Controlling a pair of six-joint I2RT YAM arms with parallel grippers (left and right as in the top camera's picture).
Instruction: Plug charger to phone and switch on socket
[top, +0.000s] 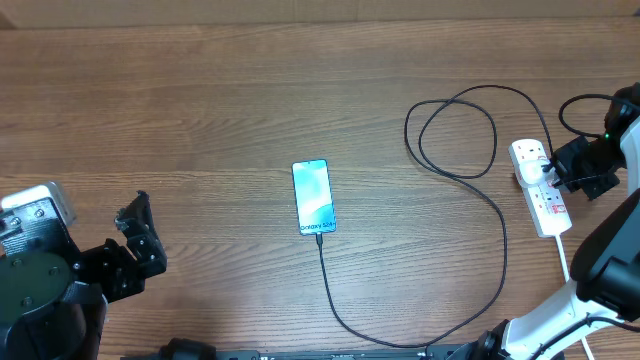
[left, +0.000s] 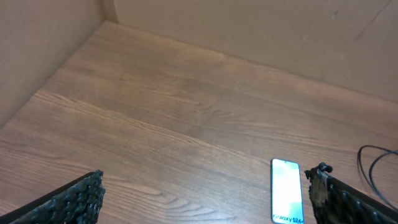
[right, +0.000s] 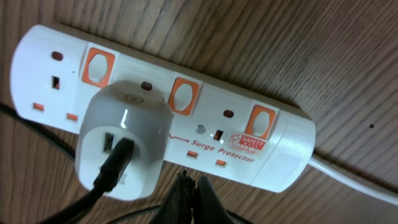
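Note:
The phone (top: 313, 196) lies mid-table, screen lit teal, also in the left wrist view (left: 286, 190). The black charger cable (top: 440, 290) runs from the phone's near end, curves right and loops (top: 455, 130) toward the socket. The socket (top: 539, 185) is a white power strip at the right; in the right wrist view (right: 186, 124) a white adapter (right: 124, 146) with the black cable is plugged in its middle outlet, orange switches above. My right gripper (right: 191, 183) is shut, empty, tips just beside the strip's edge; it also shows overhead (top: 556, 177). My left gripper (top: 140, 240) is open and empty, far left.
The strip's thick white cord (top: 565, 262) runs toward the front right by the right arm's base (top: 540, 335). A cardboard wall (left: 249, 31) borders the table's far side and left side.

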